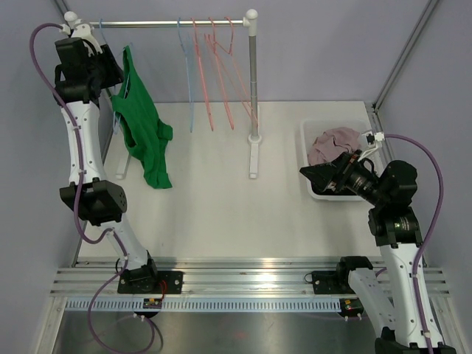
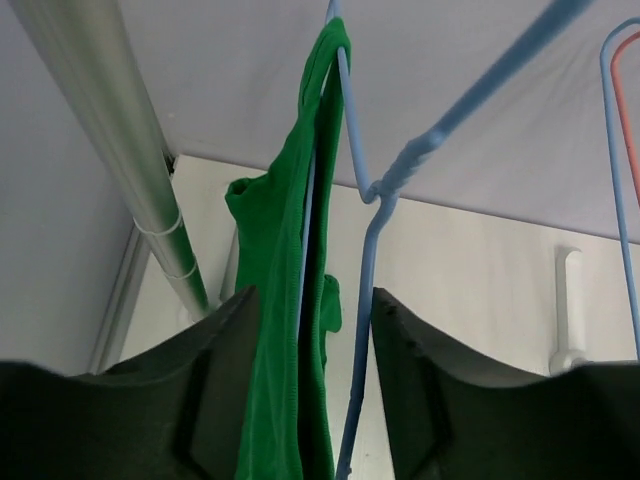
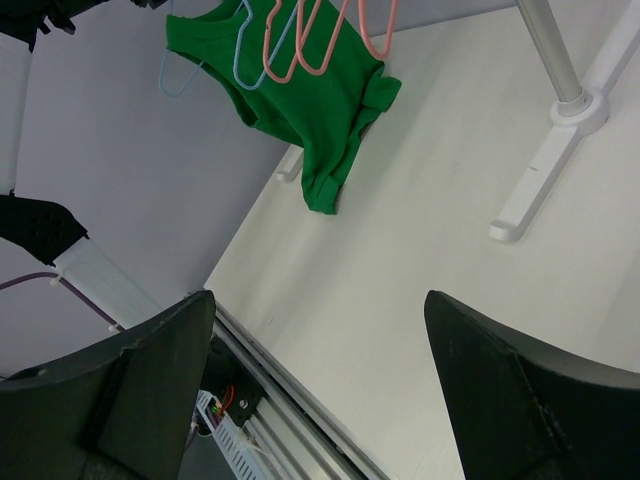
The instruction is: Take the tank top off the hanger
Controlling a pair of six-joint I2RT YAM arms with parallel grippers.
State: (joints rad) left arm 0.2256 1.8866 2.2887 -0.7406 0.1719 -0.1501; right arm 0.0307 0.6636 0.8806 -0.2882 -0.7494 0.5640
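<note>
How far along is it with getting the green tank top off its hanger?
Nothing done yet: the green tank top hangs on its light-blue wire hanger. In hand: the left gripper straddles its fabric, jaws open. Remaining: grip, pull it free.

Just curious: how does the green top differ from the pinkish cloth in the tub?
The green tank top hangs from a blue hanger on the rail; the pinkish cloth lies crumpled in the white tub. The top is bright green, the cloth dull pink. Both are fabric.
</note>
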